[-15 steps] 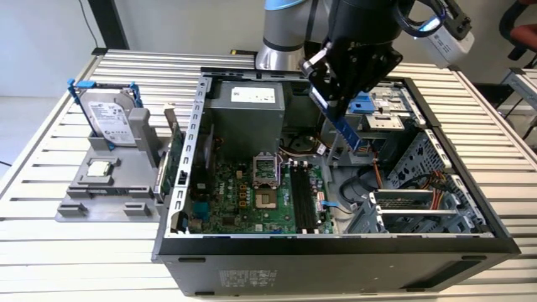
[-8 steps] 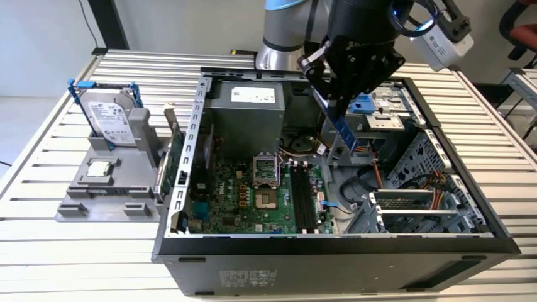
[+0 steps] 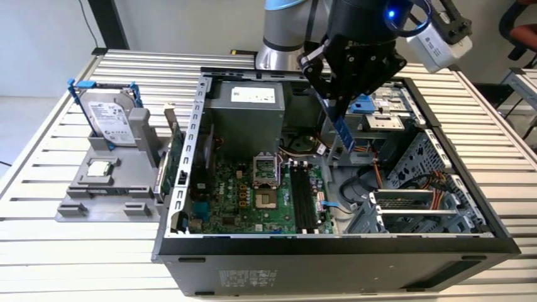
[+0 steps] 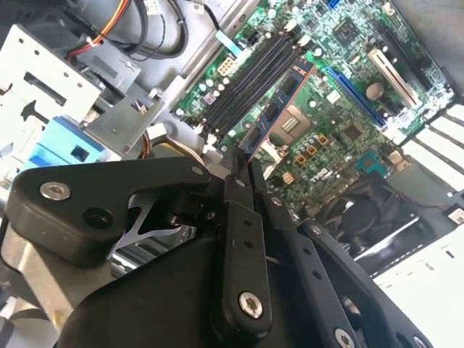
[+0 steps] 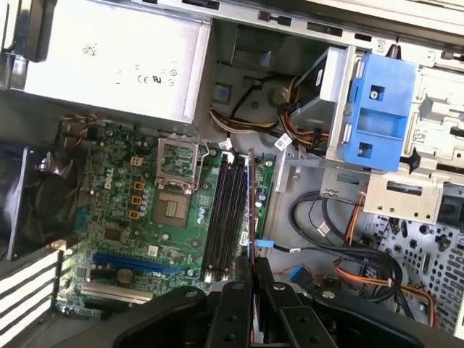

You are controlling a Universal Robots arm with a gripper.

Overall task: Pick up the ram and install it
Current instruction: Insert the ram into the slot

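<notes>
Black gripper [image 4: 243, 163] links are sitting closest to the lens in both wrist views. The jaws are clenching on the ram [image 4: 279, 109], pinching it around the middle so that part of the stick is sticking out on both sides of the fingers. You are holding it clear above the board [image 5: 123, 217], touching nothing. In the exterior view its lower end is hanging toward the far end of the slots [image 5: 226, 210], a little to the exterior view's right of them. In the first wrist view the ram is showing edge-on as a thin line alongside the slots, on the side away from the socket [image 5: 177, 156]. Which slot it is hanging over I cannot tell.

To do this step well, I judge you are needing three things:
- the stick's contact edge lying along the chosen slot
- its face standing upright rather than leaning
- its notch meeting the slot's key, which is too small to check here

With the grip near the middle and both ends free, the stick could still tilt, so slow, steady travel is mattering. Cables [image 5: 362, 268] are lying just to the exterior view's right of the slots, so be giving them room.
</notes>
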